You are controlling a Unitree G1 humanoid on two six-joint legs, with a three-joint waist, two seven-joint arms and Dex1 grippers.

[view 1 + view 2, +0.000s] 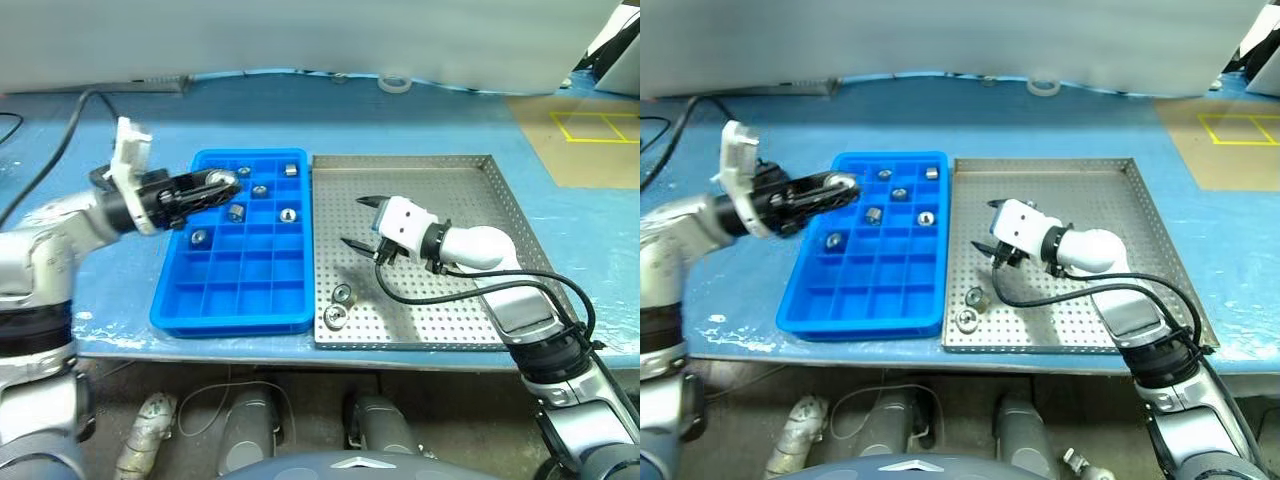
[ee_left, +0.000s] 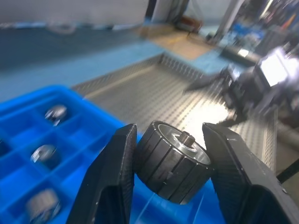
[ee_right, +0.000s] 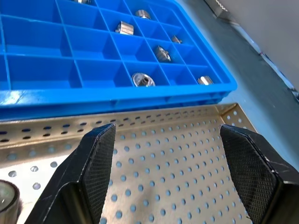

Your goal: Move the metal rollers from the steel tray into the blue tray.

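Two-thirds done, as a rough judgement. Count seven rollers [image 1: 261, 189] lying singly in compartments across the far half of the blue tray [image 1: 230, 300]; treat these as delivered. Find an eighth roller [image 2: 175, 161] clamped between the fingers of the left end effector [image 1: 222, 183], carried above the far left part of the blue tray and not yet set down. Count two more rollers [image 1: 343, 295] on the steel tray [image 1: 470, 300], close together at its near left corner, just beside the blue tray's wall; treat these as the work left, along with release of the held one. Locate the right end effector [image 1: 355, 222] above the left half of the steel tray, fingers wide apart and holding nothing, pointed toward the blue tray and well short of the two loose rollers. Expect ample free compartments in the near rows of the blue tray. Note both trays set side by side, edges close, on a table [image 1: 400, 125] with a blue top. Note also a white tape roll [image 1: 393, 82] at the far edge, a black cable [image 1: 60, 140] trailing over the left side, a pale wall behind, and yellow markings [image 1: 590, 125] beyond the far right corner.
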